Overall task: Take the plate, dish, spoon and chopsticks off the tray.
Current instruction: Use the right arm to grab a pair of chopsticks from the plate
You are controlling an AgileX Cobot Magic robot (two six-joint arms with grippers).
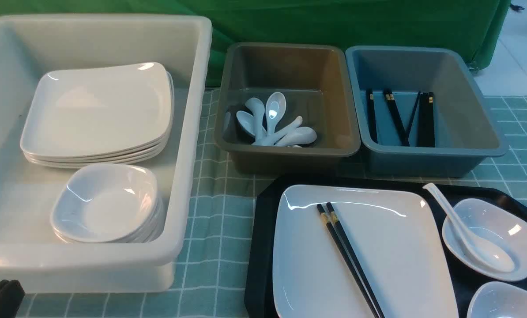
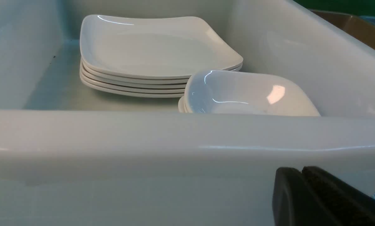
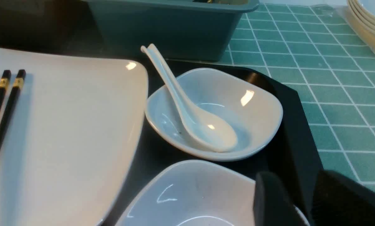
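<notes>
**Tray loaded, right arm nearer**

By our reading, nothing is cleared yet. The tray [image 1: 260,265] sits on the desk [image 1: 215,229] at the robot's right, in front of the grey tub [image 1: 285,154] and blue tub [image 1: 427,155]. On it:
- the plate [image 1: 391,265], with the chopsticks [image 1: 345,254] lying across it
- the dish [image 1: 515,234] to the plate's right, holding the spoon [image 1: 464,236]
- a second dish [image 1: 506,302], nearer the robot

Right fingers [image 3: 272,204]: parted and empty, hanging over the tray's near right part by the second dish's rim. The spoon lies ahead of them. Its bowl is in the dish and its handle is propped on the rim, pointing away toward the blue tub. The chopsticks' long axis runs diagonally, banded ends far and left, tips toward the robot.

Left fingers [image 2: 289,194]: pressed together, holding nothing. They sit low outside the white tub [image 2: 175,141], well apart from the tray. We judge the right arm better placed to go first.

Cut off: the chopstick tips, the plate's near edge and most of the second dish. The right arm is absent from the front view
</notes>
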